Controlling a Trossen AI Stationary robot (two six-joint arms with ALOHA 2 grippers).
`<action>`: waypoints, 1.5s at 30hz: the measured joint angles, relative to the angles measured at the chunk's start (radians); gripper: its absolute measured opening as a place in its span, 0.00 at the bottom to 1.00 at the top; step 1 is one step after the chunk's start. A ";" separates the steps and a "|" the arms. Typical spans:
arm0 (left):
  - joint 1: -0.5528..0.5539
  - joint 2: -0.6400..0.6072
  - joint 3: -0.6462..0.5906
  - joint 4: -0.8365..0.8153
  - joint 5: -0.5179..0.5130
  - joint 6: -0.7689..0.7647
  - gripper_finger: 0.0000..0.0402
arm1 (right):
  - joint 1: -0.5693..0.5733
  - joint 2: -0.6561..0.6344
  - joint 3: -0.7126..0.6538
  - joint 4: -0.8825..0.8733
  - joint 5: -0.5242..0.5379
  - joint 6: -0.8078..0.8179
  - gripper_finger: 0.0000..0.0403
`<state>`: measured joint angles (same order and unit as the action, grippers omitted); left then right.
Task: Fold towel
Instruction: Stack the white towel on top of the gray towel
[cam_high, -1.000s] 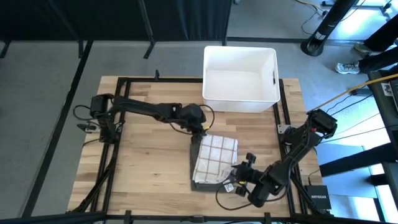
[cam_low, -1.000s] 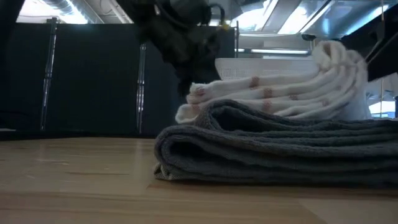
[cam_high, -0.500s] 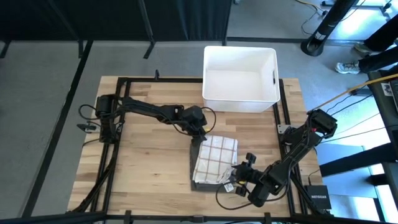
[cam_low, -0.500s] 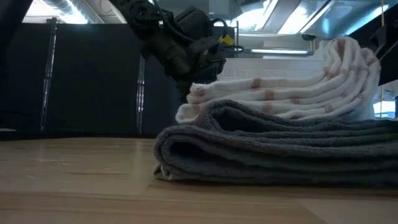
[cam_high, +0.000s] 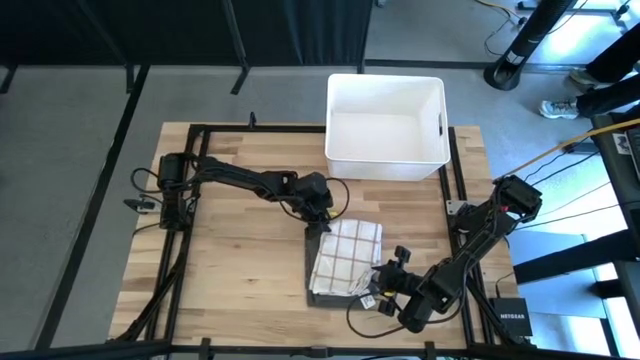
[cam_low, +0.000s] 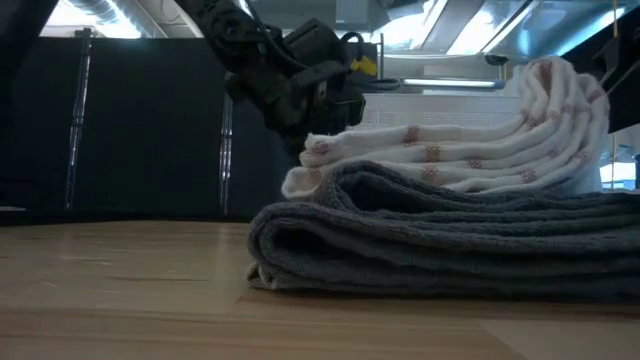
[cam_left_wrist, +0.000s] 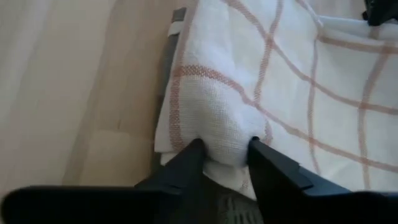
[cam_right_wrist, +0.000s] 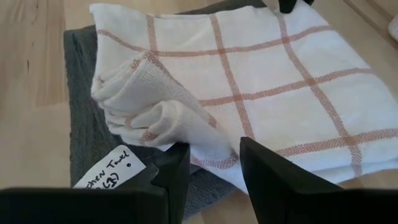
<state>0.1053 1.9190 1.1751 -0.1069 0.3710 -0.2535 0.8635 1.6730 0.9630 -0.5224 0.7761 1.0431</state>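
A white towel with red checks (cam_high: 345, 250) lies folded on a folded grey towel (cam_low: 450, 240), which rests flat on the wooden table. My left gripper (cam_left_wrist: 225, 152) is at the white towel's far left corner and is shut on it. My right gripper (cam_right_wrist: 211, 155) is at the near right corner, part open at bunched cloth. In the low view the white towel (cam_low: 450, 150) rises to a hump at the right (cam_low: 560, 90). A paper tag (cam_right_wrist: 109, 168) lies on the grey towel beside my right gripper. My left gripper pinches a rounded bulge of the white towel's far left corner (cam_left_wrist: 224, 134) between its two fingers, slanting down from the table's left and far side. The rest of the towel lies on the grey towel. My right gripper has the white towel's bunched, several-layered near right corner (cam_right_wrist: 208, 140) between its two fingers, slanting down from the table's near right. The cloth there is gathered into folds and stands above the grey towel.
A white plastic bin (cam_high: 385, 168) stands at the table's far edge, beyond the towels. Black frame rails (cam_high: 200, 130) run along the table's edges. Bare wood (cam_high: 240, 260) lies left of the towels.
My left gripper has come down and tipped further forward onto the white towel's far left corner. My right gripper has kept still. The raised hump of white towel at the near right has shifted its shape a little.
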 joint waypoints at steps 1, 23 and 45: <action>-0.003 0.000 0.000 0.006 0.000 0.000 0.27 | 0.000 0.000 0.000 0.000 0.000 0.000 0.35; -0.138 -0.234 0.000 -0.209 -0.104 -0.310 0.03 | 0.001 0.000 0.012 -0.001 -0.096 -0.001 0.35; -0.158 -0.232 0.000 -0.363 -0.291 -0.230 0.21 | 0.000 0.000 0.012 0.008 -0.117 0.023 0.35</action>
<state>-0.0525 1.6867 1.1751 -0.4699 0.0805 -0.4836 0.8635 1.6733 0.9749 -0.5140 0.6592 1.0666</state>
